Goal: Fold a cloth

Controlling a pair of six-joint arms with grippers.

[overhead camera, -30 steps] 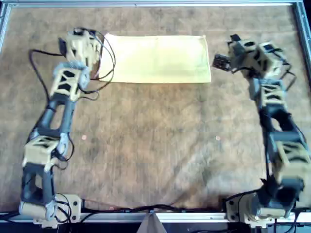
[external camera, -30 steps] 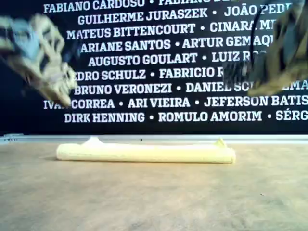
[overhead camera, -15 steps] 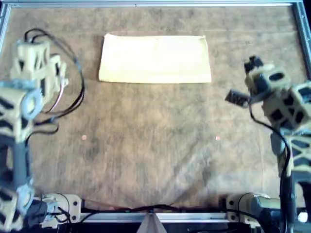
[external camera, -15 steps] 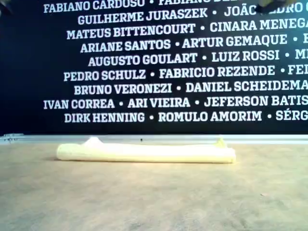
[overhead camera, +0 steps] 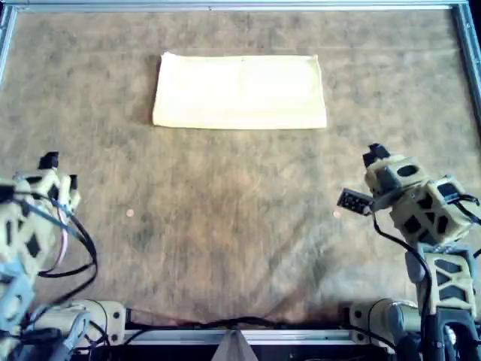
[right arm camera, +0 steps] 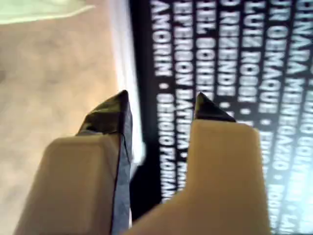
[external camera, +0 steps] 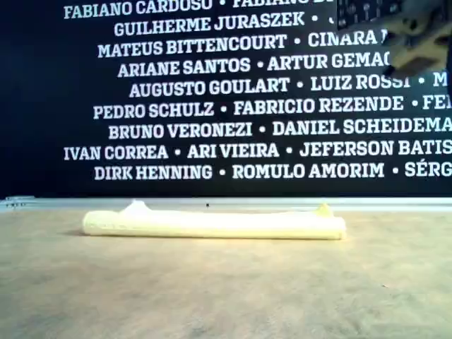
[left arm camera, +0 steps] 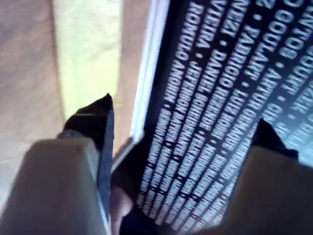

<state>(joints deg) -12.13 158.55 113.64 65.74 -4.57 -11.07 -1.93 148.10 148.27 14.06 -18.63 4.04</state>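
Cloth (overhead camera: 239, 91): pale yellow, thin, soft, lying as a flat rectangle with neat straight edges on the far half of the table, close to the back rail (overhead camera: 233, 6) and roughly centred between the sides in the overhead view. In the exterior view the cloth (external camera: 212, 224) reads as a low, long band with rounded edges and two small corners poking up (layers stacked, so it looks folded over).

Table cover (overhead camera: 240, 218): brown, matted, felt-like, mottled; metal rail bordering it. Behind it, a black banner (external camera: 212, 92) printed with white names.

My first gripper (left arm camera: 185, 115): beige blocky fingers with dark pointed tips, spread wide, nothing between them; the cloth (left arm camera: 88, 54) shows well beyond the tips, not touched.

My second gripper (right arm camera: 162, 97): same beige fingers and dark tips, a narrower gap, still apart and holding nothing; one corner of the cloth (right arm camera: 39, 10) sits far off.

Overhead view: one arm (overhead camera: 30, 226) at the left edge, another arm (overhead camera: 413, 203) at the right, both near the front and well apart from the cloth (cannot tell which is first or second).
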